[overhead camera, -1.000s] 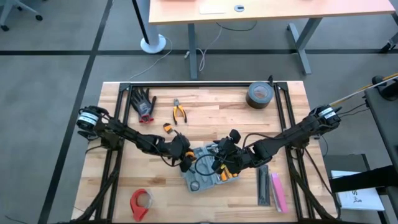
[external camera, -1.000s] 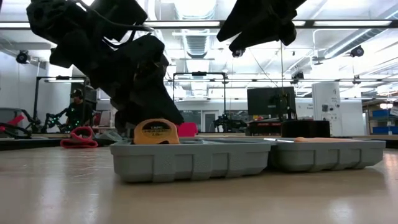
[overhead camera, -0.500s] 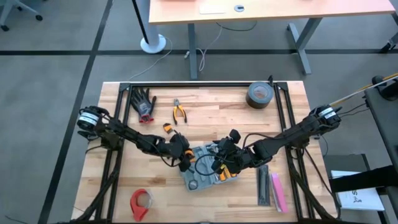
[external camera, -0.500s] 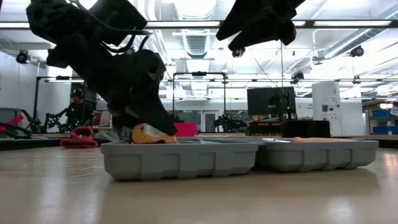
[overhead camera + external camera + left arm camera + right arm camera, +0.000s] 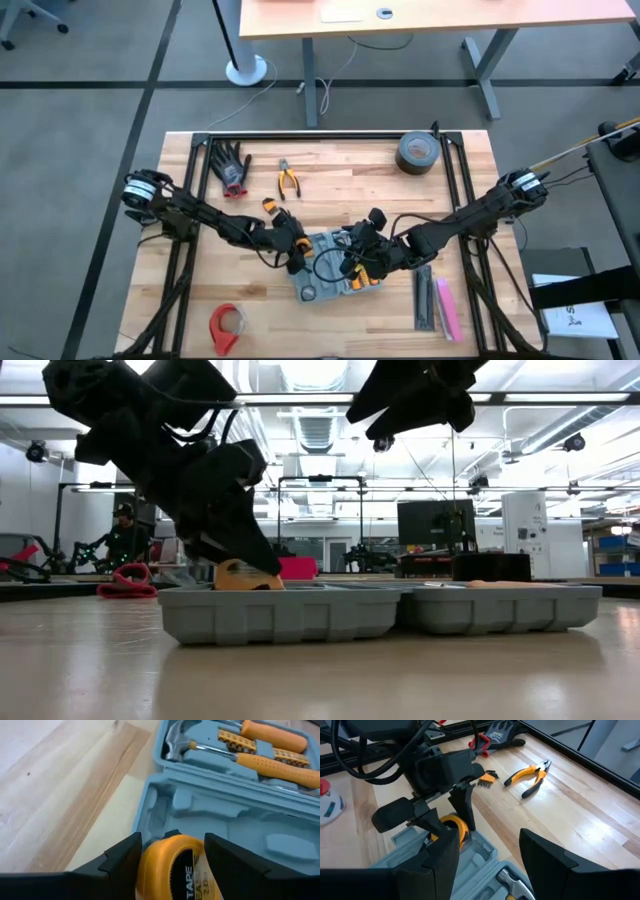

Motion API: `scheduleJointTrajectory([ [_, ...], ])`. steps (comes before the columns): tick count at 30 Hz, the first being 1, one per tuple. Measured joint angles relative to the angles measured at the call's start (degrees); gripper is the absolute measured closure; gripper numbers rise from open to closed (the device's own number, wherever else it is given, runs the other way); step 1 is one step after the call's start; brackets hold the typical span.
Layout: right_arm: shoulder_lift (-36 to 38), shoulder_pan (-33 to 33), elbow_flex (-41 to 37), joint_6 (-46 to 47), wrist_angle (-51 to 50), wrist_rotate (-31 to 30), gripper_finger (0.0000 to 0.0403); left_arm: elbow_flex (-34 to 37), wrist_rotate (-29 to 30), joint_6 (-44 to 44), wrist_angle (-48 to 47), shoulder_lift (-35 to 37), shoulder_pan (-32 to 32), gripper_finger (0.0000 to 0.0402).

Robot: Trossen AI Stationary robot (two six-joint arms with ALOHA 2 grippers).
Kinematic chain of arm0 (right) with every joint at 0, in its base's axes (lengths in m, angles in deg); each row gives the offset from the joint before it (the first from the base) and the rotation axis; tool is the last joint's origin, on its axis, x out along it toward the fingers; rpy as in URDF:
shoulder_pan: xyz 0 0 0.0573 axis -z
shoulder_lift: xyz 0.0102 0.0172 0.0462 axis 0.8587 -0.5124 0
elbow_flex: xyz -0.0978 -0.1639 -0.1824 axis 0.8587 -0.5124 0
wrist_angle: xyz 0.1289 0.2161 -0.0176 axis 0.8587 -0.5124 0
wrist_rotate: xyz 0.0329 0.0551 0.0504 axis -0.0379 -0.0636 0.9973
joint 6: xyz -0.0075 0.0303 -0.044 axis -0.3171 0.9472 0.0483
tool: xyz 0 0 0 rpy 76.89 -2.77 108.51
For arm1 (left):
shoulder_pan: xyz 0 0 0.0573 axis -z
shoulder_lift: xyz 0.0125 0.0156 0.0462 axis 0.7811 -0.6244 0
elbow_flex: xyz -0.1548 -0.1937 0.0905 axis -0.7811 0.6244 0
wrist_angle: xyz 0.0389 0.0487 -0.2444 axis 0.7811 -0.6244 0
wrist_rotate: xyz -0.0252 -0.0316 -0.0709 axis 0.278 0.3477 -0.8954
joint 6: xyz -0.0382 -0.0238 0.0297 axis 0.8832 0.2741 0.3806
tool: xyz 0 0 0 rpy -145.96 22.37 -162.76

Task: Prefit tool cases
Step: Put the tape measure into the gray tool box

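- We see the tool case point(image 5: 330, 275) lying open on the worktop point(image 5: 340, 180) toward six o'clock.
- Our left claw point(image 5: 172, 851) grips a yellow tape measure point(image 5: 175, 870) over the case's nine-o'clock end.
- Our right claw point(image 5: 487, 852) hovers agape, empty, at its three-o'clock side.

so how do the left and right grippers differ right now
The left gripper has a yellow tape measure between its fingers, low at the left end of the open tool case; the right gripper has nothing between its fingers. In the low view the left gripper reaches down to the case's tray, while the right gripper hangs well above it. Both are over the same case, with dark two-finger jaws standing apart.
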Motion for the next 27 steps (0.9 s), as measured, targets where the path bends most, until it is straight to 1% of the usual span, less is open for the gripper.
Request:
scheduleJointTrajectory([
  [6, 0.0, 0.0, 0.0, -0.1, 0.3, 0.0, 0.0217, -2.5, 0.1, -3.6, 0.1, 0.3, 0.0, 0.0188],
  [9, 0.0, 0.1, 0.0, -0.4, 0.3, 0.0, 0.0217, -3.0, 1.2, -4.9, -0.1, 0.3, 0.0, 0.0194],
  [16, 0.0, 0.1, 0.0, -0.3, 0.3, 0.0, 0.0217, -3.1, 2.5, -3.7, -4.9, 0.3, 0.0, 0.0201],
  [19, 0.0, 0.1, 0.0, -0.5, 0.3, 0.0, 0.0217, -3.2, 0.6, -3.1, -6.6, 0.7, 0.0, 0.0199],
  [22, 0.0, 0.1, 0.0, -0.6, 0.3, 0.0, 0.0217, -5.5, -1.5, -4.0, -10.9, 1.9, 0.0, 0.0199],
  [27, 0.0, 0.2, 0.0, -0.6, 0.2, 0.0, 0.0217, -12.5, -1.2, -8.2, -21.7, 2.7, 0.2, 0.0205],
])
